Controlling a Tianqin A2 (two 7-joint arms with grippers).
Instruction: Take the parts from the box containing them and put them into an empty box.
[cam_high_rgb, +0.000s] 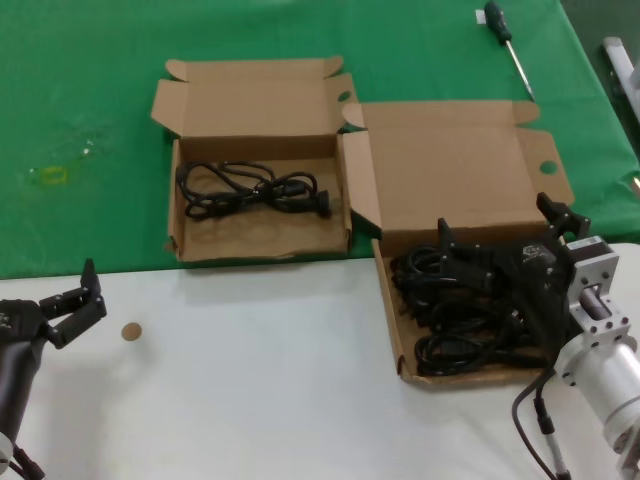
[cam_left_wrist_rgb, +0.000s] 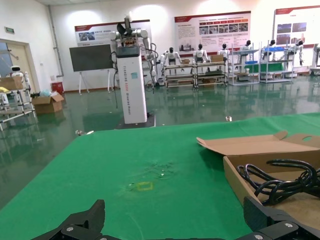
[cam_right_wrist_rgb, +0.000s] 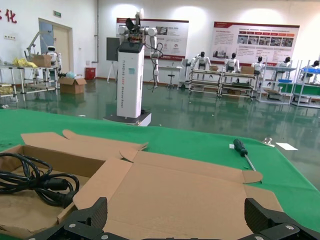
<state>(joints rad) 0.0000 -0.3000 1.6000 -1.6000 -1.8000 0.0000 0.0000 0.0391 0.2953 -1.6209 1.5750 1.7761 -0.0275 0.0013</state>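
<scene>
The tall-lidded cardboard box (cam_high_rgb: 392, 300) stands at the right and holds several black coiled cables (cam_high_rgb: 455, 310). My right gripper (cam_high_rgb: 495, 220) is open and hovers over this box's back part, facing its raised lid (cam_right_wrist_rgb: 185, 195); nothing is between its fingers (cam_right_wrist_rgb: 97, 212). The short-lidded box (cam_high_rgb: 177, 205) stands left of it on the green cloth, with one coiled cable (cam_high_rgb: 250, 190) lying in it; that cable also shows in the left wrist view (cam_left_wrist_rgb: 280, 180) and the right wrist view (cam_right_wrist_rgb: 35, 185). My left gripper (cam_high_rgb: 72, 300) is open and empty, low over the white table at the near left.
A screwdriver (cam_high_rgb: 505, 40) lies on the green cloth behind the boxes, also in the right wrist view (cam_right_wrist_rgb: 243, 151). A small brown disc (cam_high_rgb: 131, 331) lies on the white table near my left gripper. A yellow mark (cam_high_rgb: 52, 175) is on the cloth at far left.
</scene>
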